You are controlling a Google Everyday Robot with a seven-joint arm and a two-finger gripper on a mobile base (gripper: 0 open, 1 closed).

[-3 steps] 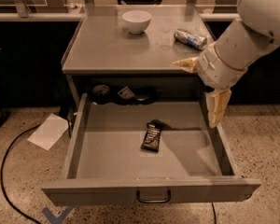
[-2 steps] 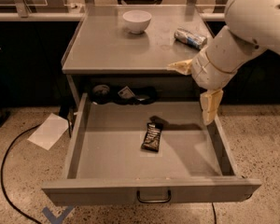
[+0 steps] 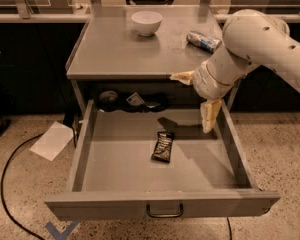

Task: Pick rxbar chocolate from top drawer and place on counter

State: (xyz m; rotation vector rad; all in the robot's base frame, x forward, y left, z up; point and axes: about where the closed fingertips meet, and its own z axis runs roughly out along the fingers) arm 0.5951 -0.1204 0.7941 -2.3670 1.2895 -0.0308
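I have the gripper (image 3: 190, 104) at centre right of the frame, above the back right of the open top drawer (image 3: 110, 205), its two pale fingers spread wide with nothing between them. The rxbar chocolate (image 3: 163, 146) lies flat on the drawer floor at mid-frame, lower left of the gripper and apart from it. The counter (image 3: 115, 54) above holds a white bowl (image 3: 146, 22) and a can (image 3: 202, 40).

Inside the top drawer (image 3: 83, 149), bare floor surrounds the rxbar chocolate (image 3: 163, 146) at its middle. The gripper (image 3: 191, 103), fingers (image 3: 209, 115) spread, hangs above the drawer's right rear corner.
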